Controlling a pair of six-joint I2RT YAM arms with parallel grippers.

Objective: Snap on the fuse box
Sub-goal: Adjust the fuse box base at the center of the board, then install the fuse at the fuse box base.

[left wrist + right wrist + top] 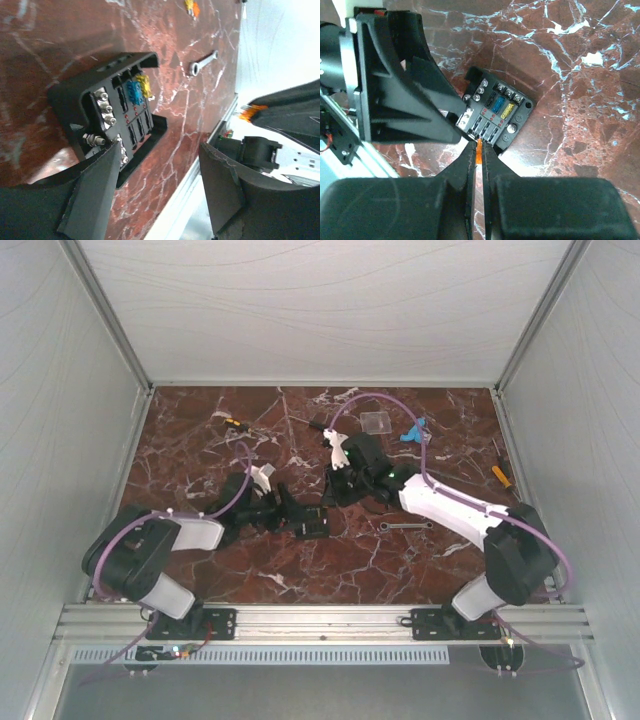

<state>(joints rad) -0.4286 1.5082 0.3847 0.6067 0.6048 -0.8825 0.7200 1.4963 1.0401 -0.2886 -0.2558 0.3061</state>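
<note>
Lying on the red marble tabletop (pixel 580 100) between the 2 arms, the fuse box (pixel 495 112) carries 1 blue fuse (pixel 496 105) and 1 yellow fuse (pixel 507 110) side by side in its face. The left end effector (pixel 161 150) is released, jaws spread wide, with 1 finger (pixel 95 190) at the box's corner. The right end effector (pixel 478 156) is clenched on a thin orange fuse (pixel 479 146), its tips just at the box's edge. A wrench (pixel 202 61) lies nearby.

Bright, diffuse overhead light.
We note white glare on the marble table (pixel 580 115) just beside the right gripper (pixel 479 146), itself soft-focused.
</note>
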